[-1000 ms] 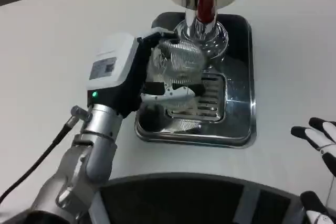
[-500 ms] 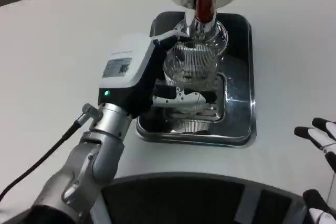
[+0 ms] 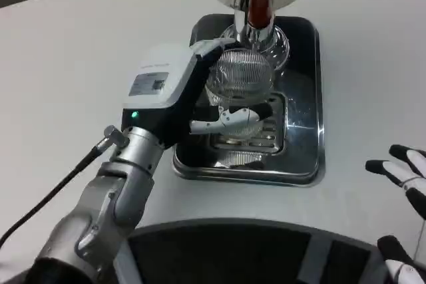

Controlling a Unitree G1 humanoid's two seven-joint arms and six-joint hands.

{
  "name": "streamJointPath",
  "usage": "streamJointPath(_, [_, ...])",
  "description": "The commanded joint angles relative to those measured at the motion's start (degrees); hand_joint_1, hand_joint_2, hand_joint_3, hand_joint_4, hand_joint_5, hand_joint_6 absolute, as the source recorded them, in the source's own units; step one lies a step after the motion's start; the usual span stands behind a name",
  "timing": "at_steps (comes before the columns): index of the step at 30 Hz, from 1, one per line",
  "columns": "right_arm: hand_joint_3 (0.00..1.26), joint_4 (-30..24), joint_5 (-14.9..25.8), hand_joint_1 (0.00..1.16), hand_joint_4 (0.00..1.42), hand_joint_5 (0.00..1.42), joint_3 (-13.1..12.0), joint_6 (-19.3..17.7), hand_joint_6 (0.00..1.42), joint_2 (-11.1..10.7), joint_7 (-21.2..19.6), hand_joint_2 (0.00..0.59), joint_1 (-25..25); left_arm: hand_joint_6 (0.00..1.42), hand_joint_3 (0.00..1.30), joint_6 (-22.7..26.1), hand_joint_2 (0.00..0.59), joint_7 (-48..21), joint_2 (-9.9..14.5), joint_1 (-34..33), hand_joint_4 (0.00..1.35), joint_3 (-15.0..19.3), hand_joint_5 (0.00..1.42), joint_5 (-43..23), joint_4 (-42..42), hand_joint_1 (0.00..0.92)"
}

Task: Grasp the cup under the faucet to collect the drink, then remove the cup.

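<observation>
Nearest, at the lower right edge of the head view, the right robot hand [image 3: 407, 184] rests above the white worktop [image 3: 66, 64] with its fingers spread and nothing in them, well apart from the work.

Further in, the left robot hand [image 3: 180, 98] is opening to release the ribbed clear cup [image 3: 241, 84]: fingers wrap its far side and a white finger curls across its near side, low down. The cup sits just beyond and to the right of the hand's white back, over the slotted grate [image 3: 256, 138] of the shiny drip tray [image 3: 303, 164].

Just beyond the cup stands the dispenser, its red-handled faucet [image 3: 261, 1] hanging directly above the cup's far rim.

The step in hand looks like positioning the cup beneath the faucet for filling. Whether any drink is flowing or collected, I cannot tell. The next move calls for keeping the cup upright and steady under the spout, then letting go of it without tipping.
</observation>
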Motion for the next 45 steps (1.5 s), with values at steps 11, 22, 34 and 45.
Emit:
streamJointPath(11, [0.12,-0.9,2.5,0.38,0.0,0.0,-0.5,1.9,0.01,-1.7,0.6,0.526,0.4,0.47,0.18,0.7,0.079,-6.0,0.0,-0.7,0.1,-1.6,0.29,0.2,-1.2,0.248])
streamJointPath(22, [0.13,-0.9,3.1,0.38,0.0,0.0,-0.9,2.0,0.02,-2.0,0.7,0.526,0.4,0.44,0.14,0.8,0.087,-7.3,-0.7,-2.2,0.05,-2.7,0.27,0.1,-0.8,0.23])
streamJointPath(34, [0.15,-0.9,3.0,0.4,0.0,0.0,-0.5,2.4,0.03,-1.8,0.4,0.518,0.7,0.43,0.12,1.3,0.084,-6.9,1.5,-0.2,0.03,-0.8,0.27,-0.2,-4.7,0.189])
streamJointPath(45, [0.16,-0.9,3.3,0.41,0.0,0.0,-0.1,3.2,0.03,-1.8,0.1,0.517,0.0,0.43,0.14,4.1,0.081,-7.6,2.8,1.8,0.03,-0.3,0.27,0.7,-8.3,0.19])
